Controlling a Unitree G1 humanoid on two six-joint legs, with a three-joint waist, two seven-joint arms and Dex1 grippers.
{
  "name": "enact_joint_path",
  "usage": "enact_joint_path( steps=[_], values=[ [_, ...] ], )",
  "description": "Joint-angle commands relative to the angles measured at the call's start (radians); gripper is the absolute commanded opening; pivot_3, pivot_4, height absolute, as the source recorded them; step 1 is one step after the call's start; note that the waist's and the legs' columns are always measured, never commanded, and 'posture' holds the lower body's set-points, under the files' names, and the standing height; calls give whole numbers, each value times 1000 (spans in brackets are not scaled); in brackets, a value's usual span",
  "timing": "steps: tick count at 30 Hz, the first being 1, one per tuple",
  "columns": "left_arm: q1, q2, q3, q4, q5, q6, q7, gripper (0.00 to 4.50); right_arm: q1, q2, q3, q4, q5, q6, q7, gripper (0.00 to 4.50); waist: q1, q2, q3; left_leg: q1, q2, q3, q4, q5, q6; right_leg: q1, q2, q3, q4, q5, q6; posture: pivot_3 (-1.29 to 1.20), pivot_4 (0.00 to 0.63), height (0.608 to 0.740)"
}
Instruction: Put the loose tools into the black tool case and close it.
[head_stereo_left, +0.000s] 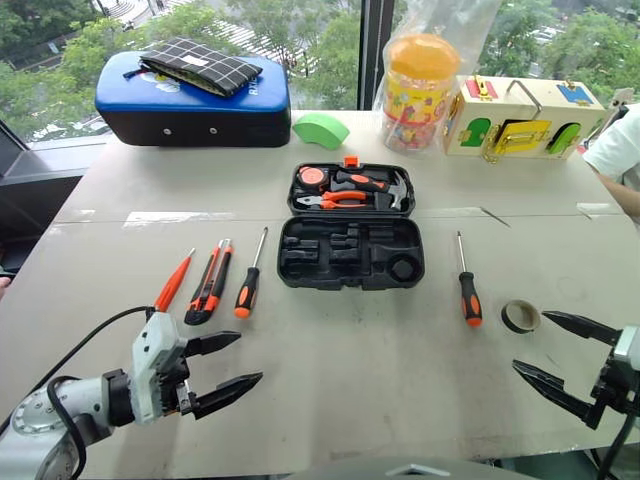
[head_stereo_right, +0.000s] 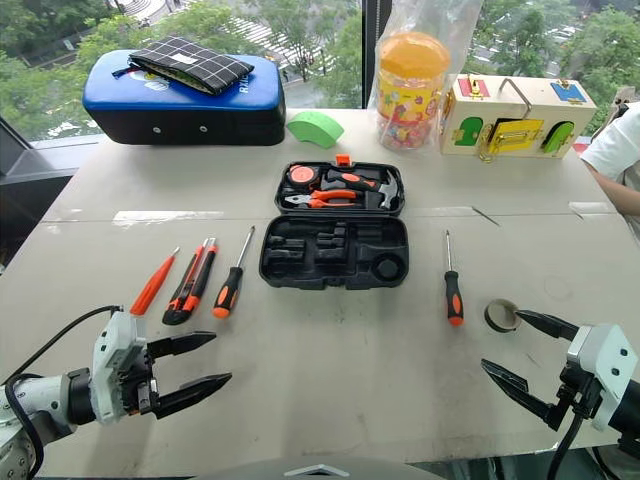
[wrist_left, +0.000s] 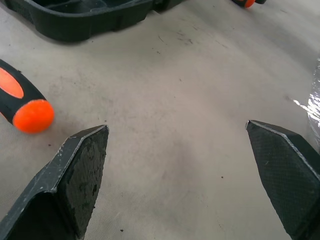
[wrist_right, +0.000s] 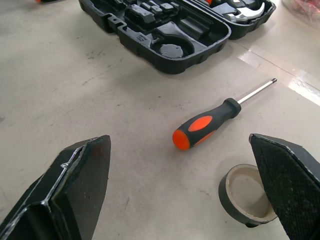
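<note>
Left claw: spread wide, empty, hovering over bare tabletop near the front edge, left side. Just beyond it: thin all-orange screwdriver, utility knife, orange-and-black screwdriver, laid side by side, handles toward the front edge.

Right claw: also spread wide, empty, near the front edge, right side. Tape roll sits just beside its upper finger, not touching as far as can be told. Second orange-and-black screwdriver a little further in, between roll and case.

Black tool case lying open mid-tabletop, front half with empty moulded recesses, rear half already holding hammer, pliers and tape measure. Nothing loaded yet, lid open.

Risks:
- Slim round handles: likely to roll or skid away if one finger lands first.
- Three left-side tools packed close: wide stance may catch two at once or knock the neighbour.
- Tape roll low and flat: may squirt out sideways under a pinch.
- Recesses are tool-shaped: wrong slot or a proud handle probably blocks the lid from latching.
</note>
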Motion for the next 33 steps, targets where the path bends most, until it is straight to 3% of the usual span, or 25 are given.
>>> enact_joint_path(
  steps=[1, 4, 10, 18, 21, 27, 30, 33],
  values=[
    [-27, -66, 30, -6, -37, 8, 98, 4471, -51, -6, 0, -1, 25, -8, -28, 4500, 0, 0, 0, 0, 0, 0, 0, 0, 0, 0, 0, 0, 0, 0, 0, 0, 150, 740],
    [-116, -210, 76, -43, -72, 72, 378, 4471, -154, -18, 56, -28, 86, 40, -65, 4500, -1, 1, 1, 1, 0, 2, 1, 0, 0, 1, -2, -1, 0, 0, 0, 0, 150, 740],
    [-234, -336, -3, -211, 6, 296, 827, 4471, -235, -89, 111, -106, 198, 92, -21, 4500, 12, -4, -1, -1, 1, -1, 6, -1, 3, 1, -5, -12, 2, 0, 1, 0, 150, 740],
    [-370, -425, -229, -175, 144, 412, 1040, 4471, -312, -140, 138, -141, 236, 139, -70, 4500, 27, -6, -3, -2, 0, -1, 13, -5, 2, 4, -5, -12, 3, 1, 1, 0, 150, 740],
    [-399, -438, -238, -127, 170, 418, 1064, 3689, -329, -149, 145, -153, 237, 149, -90, 4500, 27, -6, -3, -2, 0, -1, 13, -6, 2, 4, -4, -12, 3, 1, 1, 0, 150, 740],
    [-422, -442, -228, -86, 193, 364, 1027, 944, -351, -150, 160, -161, 235, 165, -120, 4500, 29, -5, -4, -2, 0, -1, 13, -6, 2, 4, -4, -12, 3, 1, 1, 0, 150, 740],
    [-482, -471, -137, -132, 100, 265, 961, 830, -353, -141, 162, -166, 237, 167, -138, 4500, 29, -6, -3, -2, 0, -1, 13, -6, 2, 4, -5, -12, 3, 0, 0, 0, 150, 740],
    [-568, -432, -79, -127, 22, 282, 912, 830, -352, -133, 159, -179, 249, 170, -160, 4500, 31, -7, -3, -3, 0, -3, 14, -6, 2, 4, -4, -14, 3, 1, 0, 0, 150, 740]
  ],
)
